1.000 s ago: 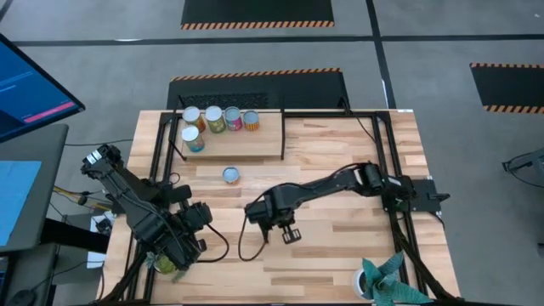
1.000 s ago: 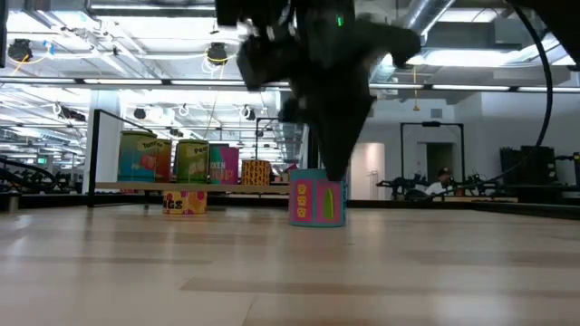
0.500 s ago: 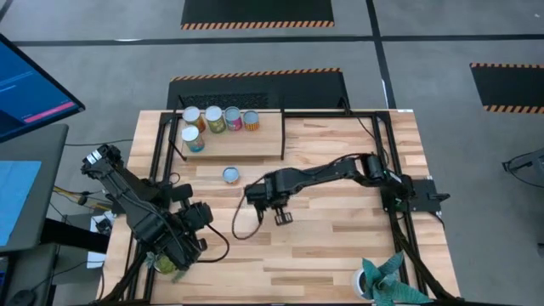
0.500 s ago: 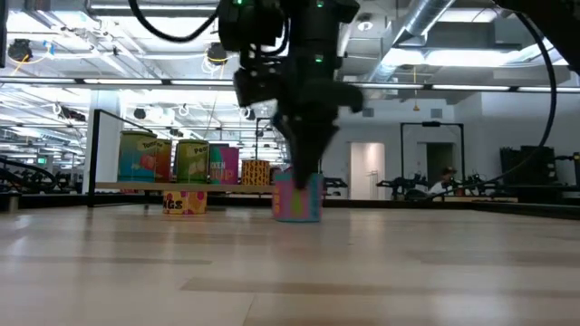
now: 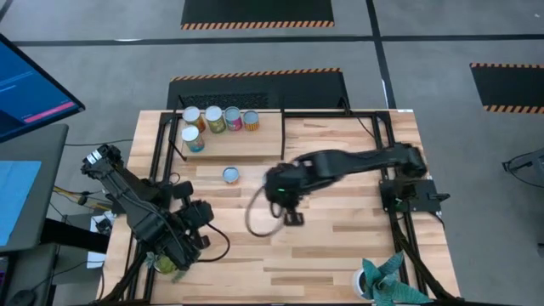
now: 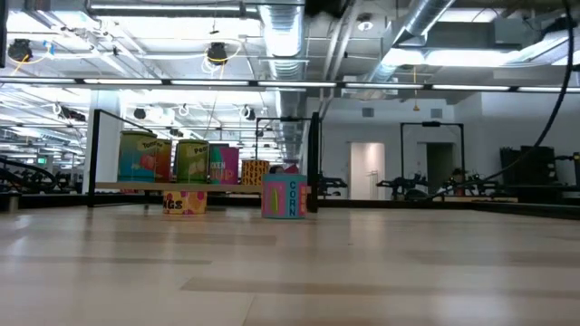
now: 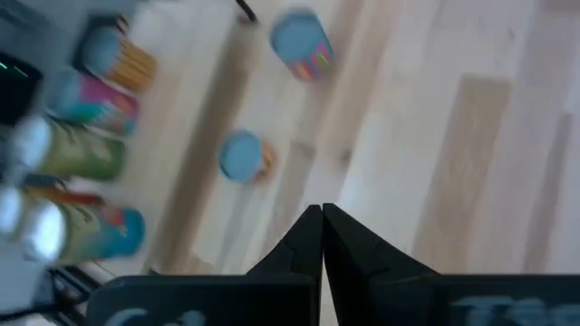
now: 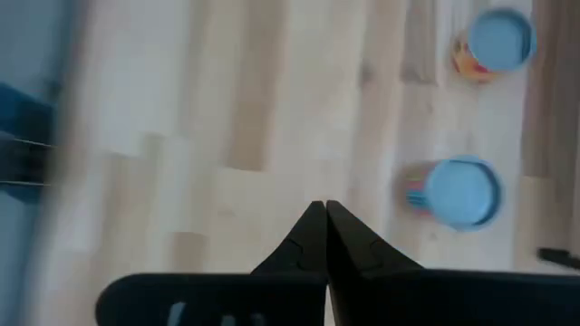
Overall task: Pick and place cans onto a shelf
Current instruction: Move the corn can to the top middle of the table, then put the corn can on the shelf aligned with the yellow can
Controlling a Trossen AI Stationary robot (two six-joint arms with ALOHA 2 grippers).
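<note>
Several cans stand in a row on the shelf (image 5: 246,140) at the table's far left: (image 5: 191,115), (image 5: 214,117), (image 5: 252,120). A blue-topped can (image 5: 194,138) stands just nearer. One loose can (image 5: 230,175), pink and blue (image 6: 283,196), stands upright on the table in front of the shelf. My right gripper (image 8: 322,213) is shut and empty, raised to the right of that can (image 8: 462,192); its hand (image 5: 280,183) shows from above. My left gripper (image 7: 322,217) is shut and empty, held over the near left corner (image 5: 195,217).
A potted plant (image 5: 387,280) stands at the near right corner. Another green plant (image 5: 166,263) sits under my left arm. A black cable loop (image 5: 255,217) hangs from my right hand. Black frame rails (image 5: 387,153) run along the table's sides.
My right gripper has risen from table level beside the loose can, out of the low view, and gone a little toward the far edge. In the low view the loose can has slid left and farther back and turned about, still upright.
</note>
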